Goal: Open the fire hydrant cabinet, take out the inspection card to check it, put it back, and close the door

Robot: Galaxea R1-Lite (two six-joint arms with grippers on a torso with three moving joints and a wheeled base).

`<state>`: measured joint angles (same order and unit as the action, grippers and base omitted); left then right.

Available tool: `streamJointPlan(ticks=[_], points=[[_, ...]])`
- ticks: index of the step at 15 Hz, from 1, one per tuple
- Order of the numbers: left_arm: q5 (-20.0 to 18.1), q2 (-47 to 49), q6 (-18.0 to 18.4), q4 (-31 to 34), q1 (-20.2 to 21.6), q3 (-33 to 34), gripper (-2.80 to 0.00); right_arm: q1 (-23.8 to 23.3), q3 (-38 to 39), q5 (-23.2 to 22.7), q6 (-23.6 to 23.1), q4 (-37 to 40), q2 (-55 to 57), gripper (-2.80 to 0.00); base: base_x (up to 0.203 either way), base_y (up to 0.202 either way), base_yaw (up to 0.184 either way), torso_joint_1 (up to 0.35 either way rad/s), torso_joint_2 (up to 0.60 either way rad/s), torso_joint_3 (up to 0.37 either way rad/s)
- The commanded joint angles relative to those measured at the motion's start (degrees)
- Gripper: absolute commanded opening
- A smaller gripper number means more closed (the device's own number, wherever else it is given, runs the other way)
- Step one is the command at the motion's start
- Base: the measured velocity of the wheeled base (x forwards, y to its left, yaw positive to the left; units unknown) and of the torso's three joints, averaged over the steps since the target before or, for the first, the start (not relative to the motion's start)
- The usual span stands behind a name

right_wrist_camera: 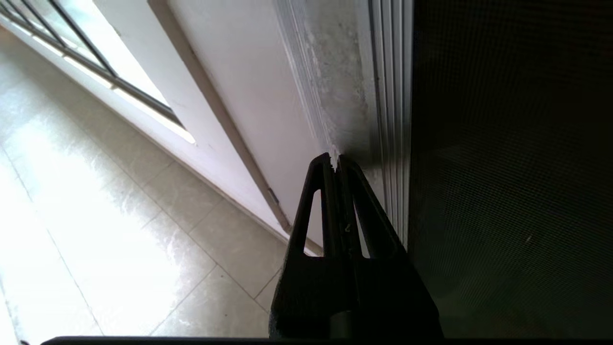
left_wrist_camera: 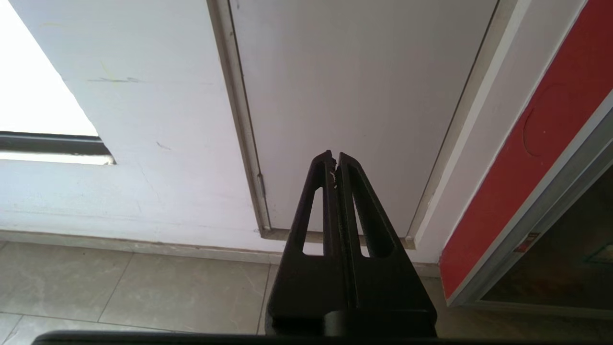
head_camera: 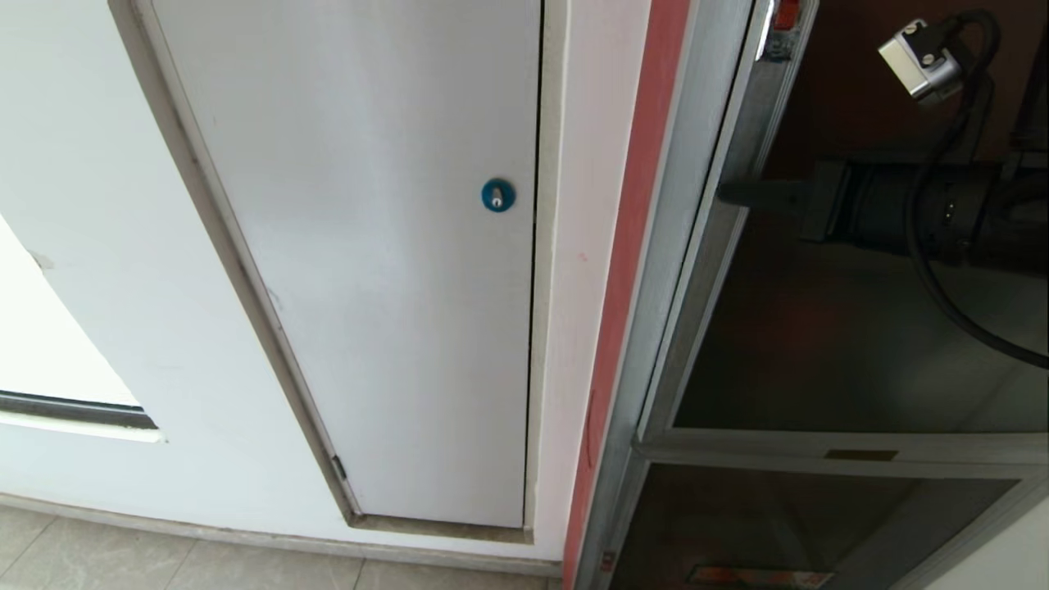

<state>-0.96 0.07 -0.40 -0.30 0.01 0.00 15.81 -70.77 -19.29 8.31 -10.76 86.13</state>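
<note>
- The right gripper (right_wrist_camera: 336, 162), fingers pressed together and empty, noses against the silver-framed dark glass door (right_wrist_camera: 507, 143).
- That rigid, probably heavy door has slippery, breakable glass; pulling at its metal edge frame looks safest.
- The left gripper (left_wrist_camera: 335, 160) hangs closed and empty too.

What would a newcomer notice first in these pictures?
First, the plain white panel with its blue round lock, in the middle of the head view. To its right stands the silver-framed fire hydrant cabinet, where the right tool, shut, points at the dark glass door's frame.

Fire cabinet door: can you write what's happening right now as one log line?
door: looks closed | right gripper: shut, empty, tips at door's silver frame edge | left gripper: shut, empty, parked near white panel | inspection card: not visible
</note>
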Motion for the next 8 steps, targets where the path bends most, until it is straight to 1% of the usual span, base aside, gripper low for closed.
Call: streamJointPlan(ticks=[1,3,6,8], points=[[0.00,0.01,-0.04,-0.05,-0.01,0.00,-2.80,0.02,-1.12,0.26,0.04,-0.14,1.53,-2.80,0.000,0.000,0.000,0.000,0.00,0.000],[0.00,0.01,-0.04,-0.02,-0.01,0.00,-2.80,0.01,-2.36,1.76,0.04,-0.18,2.90,-2.80,0.000,0.000,0.000,0.000,0.00,0.000],[0.00,0.01,-0.04,-0.05,-0.01,0.00,-2.80,-0.33,-3.44,2.51,0.13,-0.27,4.18,-2.80,0.000,0.000,0.000,0.000,0.00,0.000],[0.00,0.01,-0.04,-0.05,-0.01,0.00,-2.80,-0.51,-4.10,4.55,0.13,-1.00,5.10,-2.80,0.000,0.000,0.000,0.000,0.00,0.000]])
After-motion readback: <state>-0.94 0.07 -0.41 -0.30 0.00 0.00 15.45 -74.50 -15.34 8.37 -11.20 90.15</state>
